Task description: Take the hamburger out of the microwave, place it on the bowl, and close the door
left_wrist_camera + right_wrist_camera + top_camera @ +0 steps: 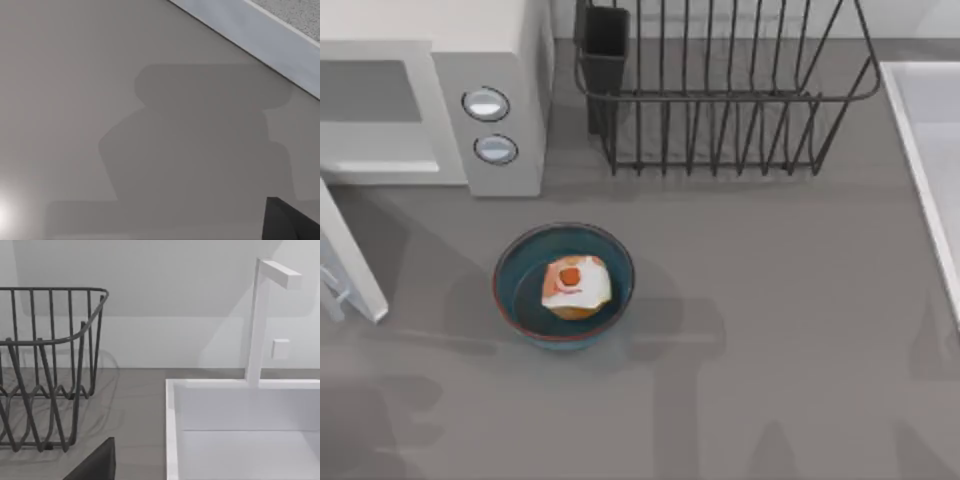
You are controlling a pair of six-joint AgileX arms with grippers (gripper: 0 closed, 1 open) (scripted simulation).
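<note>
Gripper finger (292,222): dark charcoal, matte, angular wedge at 5 o'clock of left wrist view. Right finger (97,465): same finish, 7 o'clock.

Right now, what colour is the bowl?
Deep blue bowl with a reddish-brown rim, clearest in top view.

Left arm low over table; right arm level, facing back wall.

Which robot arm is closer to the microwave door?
Left. Its wrist view has the door close by; the right arm's wrist view faces the dish rack and sink at the table's right.
</note>
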